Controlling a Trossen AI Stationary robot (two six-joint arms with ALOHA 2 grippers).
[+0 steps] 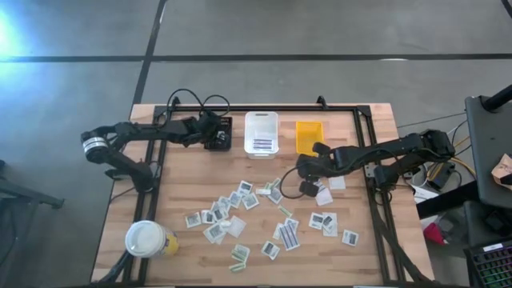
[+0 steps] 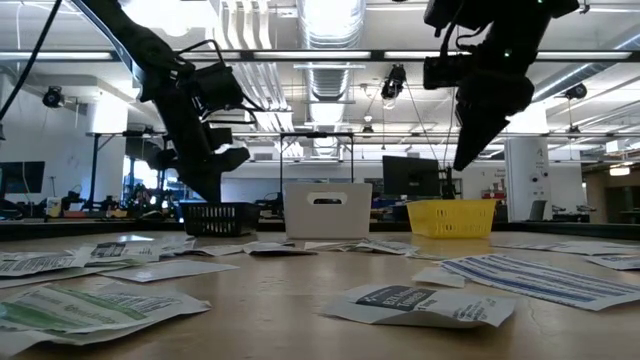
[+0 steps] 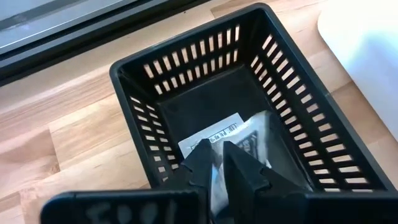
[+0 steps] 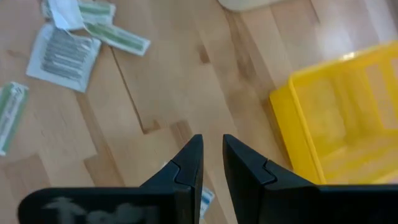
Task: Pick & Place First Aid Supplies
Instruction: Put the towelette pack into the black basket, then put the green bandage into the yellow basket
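Note:
Many small flat paper packets (image 1: 264,216) lie scattered on the wooden table, also across the low view (image 2: 420,300). My left gripper (image 3: 216,152) hangs over the black bin (image 1: 218,138) at the far left, fingers a narrow gap apart. One white packet with a dark printed patch (image 3: 239,134) lies inside the bin, leaning on its wall. My right gripper (image 4: 212,149) hovers well above the table (image 2: 465,155), near the yellow bin (image 4: 336,124), fingers a narrow gap apart with nothing between them.
A white bin (image 1: 262,132) stands between the black bin and the yellow bin (image 1: 309,136) along the far edge. A large white-lidded cup (image 1: 146,238) stands at the near left. A packet (image 4: 206,199) lies on the table under my right gripper.

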